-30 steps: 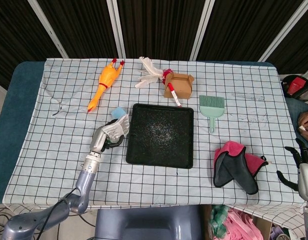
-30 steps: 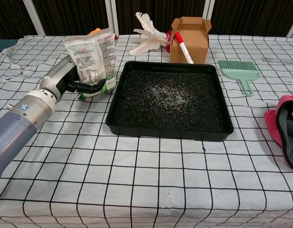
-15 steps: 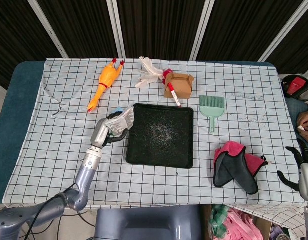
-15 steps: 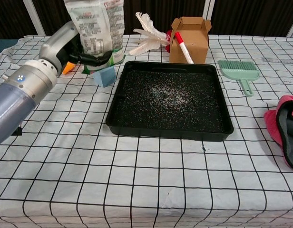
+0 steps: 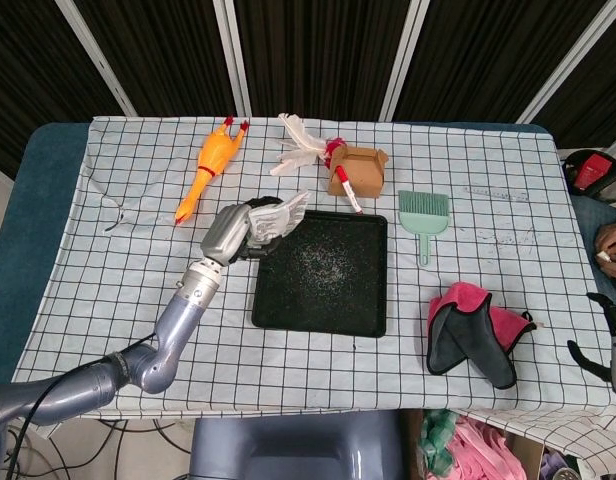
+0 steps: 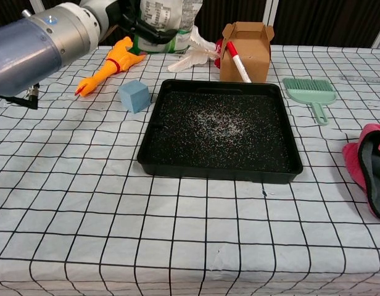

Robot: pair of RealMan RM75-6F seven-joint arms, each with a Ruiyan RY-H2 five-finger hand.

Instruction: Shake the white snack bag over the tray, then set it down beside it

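- Near edge of the table (image 6: 177, 259): bare checked cloth. At the near right corner in the head view, the right hand (image 5: 610, 345) hangs low and is cut by the frame; cannot tell whether its fingers are spread or curled.
- Right side, near: pink-and-grey cloth mitt (image 5: 473, 330), lying flat.
- Centre: black tray (image 6: 171, 161), its floor speckled with fine white crumbs, thickest toward the middle.
- Just off the tray's left edge: blue cube (image 6: 134, 95), which a second ago was hidden behind the bag and now stands clear.
- Left hand (image 5: 250, 222) grips the white snack bag (image 5: 280, 215), fingers wrapped round its lower part. Over the last second it has lifted from the table left of the tray, and the bag's top now overhangs the tray's far left corner.
- Judgement: lift is done; the bag needs carrying further over the tray before shaking, or crumbs may fall on the cloth.
- Far side: green hand brush (image 5: 424, 215), cardboard box (image 6: 245, 43) with red marker, white feathers (image 5: 298, 142), rubber chicken (image 5: 208, 165).
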